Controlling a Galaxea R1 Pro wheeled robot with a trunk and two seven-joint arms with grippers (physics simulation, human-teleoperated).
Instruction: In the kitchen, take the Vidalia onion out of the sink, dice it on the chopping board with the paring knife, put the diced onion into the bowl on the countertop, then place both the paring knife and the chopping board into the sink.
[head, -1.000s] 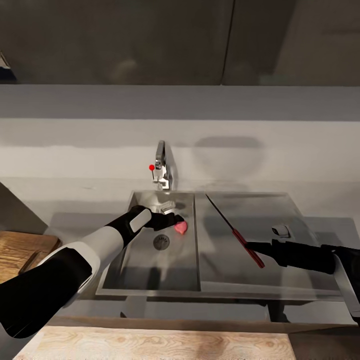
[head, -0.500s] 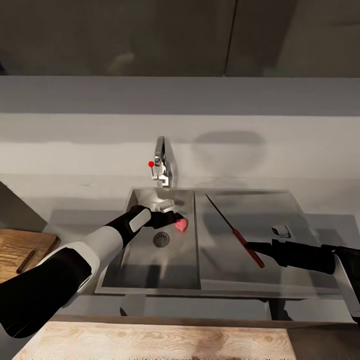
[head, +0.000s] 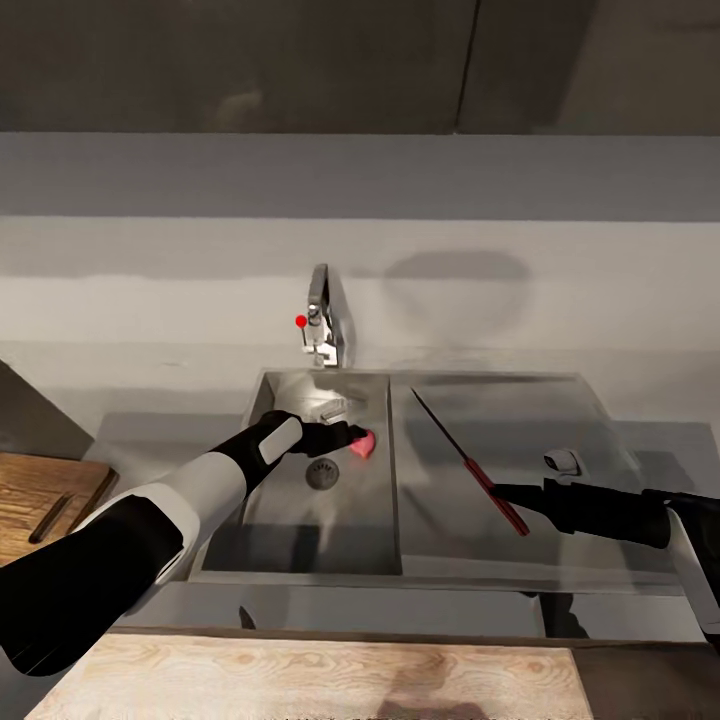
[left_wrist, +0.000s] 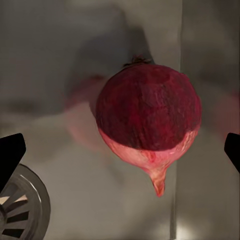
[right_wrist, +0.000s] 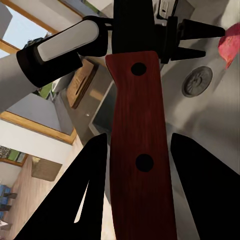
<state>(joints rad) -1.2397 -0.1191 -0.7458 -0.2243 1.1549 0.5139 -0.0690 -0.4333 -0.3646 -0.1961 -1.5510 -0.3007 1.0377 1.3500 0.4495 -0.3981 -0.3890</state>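
The round, firm, smooth-skinned red onion (left_wrist: 148, 116) sits between the left gripper's (head: 345, 437) spread fingers (left_wrist: 10, 152); grip its widest middle. The right gripper's (head: 503, 491) fingers (right_wrist: 87, 192) pinch the red-handled paring knife (head: 468, 463).

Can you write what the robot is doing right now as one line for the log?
left gripper: open, at onion in sink | right gripper: holds paring knife over drainboard | chopping board: on countertop

Tap (head: 322, 322) over sink (head: 300, 530); onion on basin floor
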